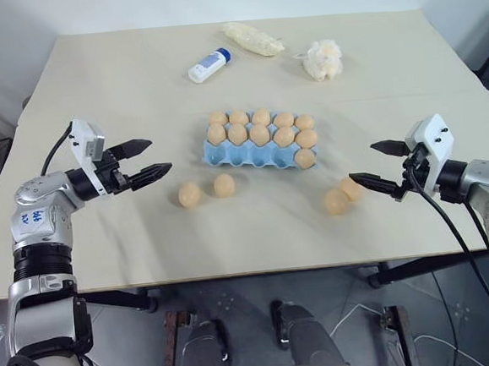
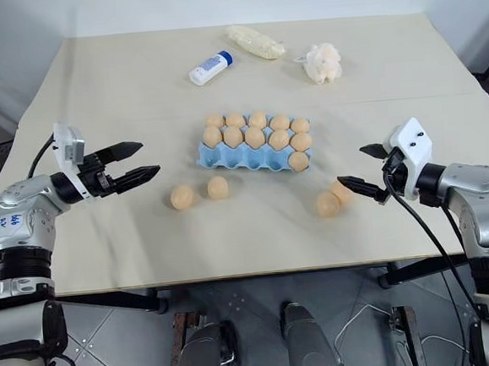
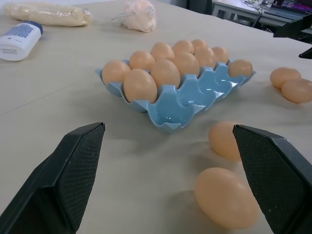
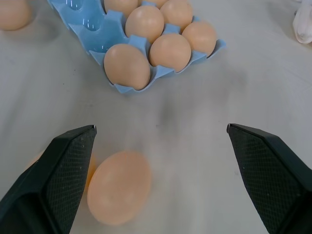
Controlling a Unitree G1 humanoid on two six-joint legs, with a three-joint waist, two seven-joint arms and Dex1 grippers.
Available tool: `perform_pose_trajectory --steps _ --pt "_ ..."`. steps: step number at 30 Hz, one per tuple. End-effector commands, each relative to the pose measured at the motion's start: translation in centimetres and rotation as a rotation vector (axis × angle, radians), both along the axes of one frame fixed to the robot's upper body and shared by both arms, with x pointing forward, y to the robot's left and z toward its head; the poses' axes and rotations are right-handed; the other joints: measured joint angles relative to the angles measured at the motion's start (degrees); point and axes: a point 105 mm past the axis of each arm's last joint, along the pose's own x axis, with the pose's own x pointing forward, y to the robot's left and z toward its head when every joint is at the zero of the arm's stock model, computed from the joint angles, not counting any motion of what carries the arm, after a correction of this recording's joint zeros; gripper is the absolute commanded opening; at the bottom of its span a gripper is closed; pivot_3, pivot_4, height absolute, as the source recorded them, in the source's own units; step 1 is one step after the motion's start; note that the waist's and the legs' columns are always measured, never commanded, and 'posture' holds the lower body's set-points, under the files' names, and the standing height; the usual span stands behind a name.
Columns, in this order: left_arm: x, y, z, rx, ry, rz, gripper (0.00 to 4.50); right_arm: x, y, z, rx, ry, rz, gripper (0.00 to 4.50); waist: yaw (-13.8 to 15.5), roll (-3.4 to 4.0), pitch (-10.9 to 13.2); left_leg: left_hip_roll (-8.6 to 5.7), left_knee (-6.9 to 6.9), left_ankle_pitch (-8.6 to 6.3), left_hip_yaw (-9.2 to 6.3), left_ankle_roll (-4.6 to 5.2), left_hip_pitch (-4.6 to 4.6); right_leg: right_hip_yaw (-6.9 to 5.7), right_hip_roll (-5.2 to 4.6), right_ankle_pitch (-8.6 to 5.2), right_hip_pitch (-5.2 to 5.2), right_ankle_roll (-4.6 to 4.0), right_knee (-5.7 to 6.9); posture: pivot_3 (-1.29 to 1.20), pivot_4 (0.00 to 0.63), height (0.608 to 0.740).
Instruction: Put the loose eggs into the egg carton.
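Bright, even light; soft shadows; sharp.

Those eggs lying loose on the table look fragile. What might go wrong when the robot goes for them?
The two eggs near the right end effector touch each other, so grabbing one may roll the other away. The carton's free cups sit in its front row beside seated eggs, so a wide-open end effector might knock those.

egg carton (image 4: 122, 73) cut off at frame edge | one loose egg (image 4: 36, 158) hidden behind right jaws
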Motion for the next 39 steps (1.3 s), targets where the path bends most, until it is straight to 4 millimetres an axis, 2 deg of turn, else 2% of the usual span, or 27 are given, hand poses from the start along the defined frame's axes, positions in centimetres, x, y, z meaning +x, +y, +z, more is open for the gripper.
perform_pose_trajectory --steps 1,9,15,21,22,27,31,34,39 --pt "0.3 -0.2 1.5 0.024 -0.078 -0.001 4.49 -0.2 0.2 1.4 -0.006 -0.064 0.008 4.5 0.0 0.0 0.0 0.0 0.0 0.0 0.0 0.0 0.0 0.0 0.0 0.0 0.0 0.0 0.0 0.0 0.15 0.74" --pt "0.5 -0.5 2.0 0.025 -0.095 0.026 4.49 0.1 0.3 1.5 0.007 -0.08 -0.01 4.5 0.02 0.0 0.0 0.0 0.05 -0.01 0.0 0.01 -0.01 0.01 0.0 0.01 0.01 0.02 0.02 0.0 0.15 0.74" --pt "0.5 -1.0 2.0 0.029 -0.109 0.011 4.49 0.2 0.1 2.1 0.062 -0.103 -0.094 4.5 0.09 0.0 0.0 0.0 0.08 0.0 0.01 0.01 -0.01 0.0 0.0 0.01 0.01 0.02 0.07 0.0 0.15 0.74" --pt "0.1 -1.7 1.0 0.031 -0.083 -0.075 4.49 -3.5 -0.1 1.0 0.153 -0.068 -0.203 4.5 1.0 -0.02 -0.01 0.02 0.03 -0.03 0.01 -0.03 -0.03 -0.1 0.02 -0.06 0.02 -0.09 0.07 0.0 0.15 0.74" --pt "0.0 -1.9 1.3 -0.021 -0.089 -0.099 4.49 -4.2 0.0 0.9 0.169 -0.057 -0.216 4.5 1.25 -0.02 -0.01 0.02 0.03 -0.03 0.01 -0.03 -0.03 -0.09 0.02 -0.06 0.01 -0.09 0.07 0.0 0.15 0.74" --pt "-0.4 -2.3 1.3 -0.085 -0.116 -0.184 4.49 -8.1 1.4 -0.1 0.223 0.012 -0.242 4.5 1.4 -0.07 -0.04 0.01 0.13 -0.03 0.01 0.01 -0.02 -0.07 0.01 -0.08 0.07 -0.13 0.06 0.0 0.15 0.74" --pt "-0.8 -2.6 1.0 -0.109 -0.14 -0.259 4.49 -10.2 2.1 -1.1 0.256 0.04 -0.289 4.5 1.43 -0.11 -0.07 0.0 0.17 -0.03 0.01 0.01 0.03 -0.07 0.02 -0.14 0.14 -0.25 0.06 0.0 0.15 0.74" --pt "-1.5 -3.0 0.6 -0.106 -0.155 -0.33 4.49 -11.1 2.6 -2.4 0.25 0.067 -0.332 4.5 1.38 -0.14 -0.09 -0.06 0.18 -0.03 0.01 0.01 0.01 -0.07 -0.02 -0.2 0.16 -0.36 0.03 0.0 0.15 0.74" --pt "-2.5 -3.3 0.2 -0.082 -0.181 -0.412 4.49 -11.0 2.7 -4.3 0.261 0.07 -0.373 4.5 1.25 -0.21 -0.13 -0.08 0.25 -0.06 0.01 0.08 0.01 -0.01 -0.03 -0.27 0.19 -0.52 -0.05 0.0 0.15 0.74"
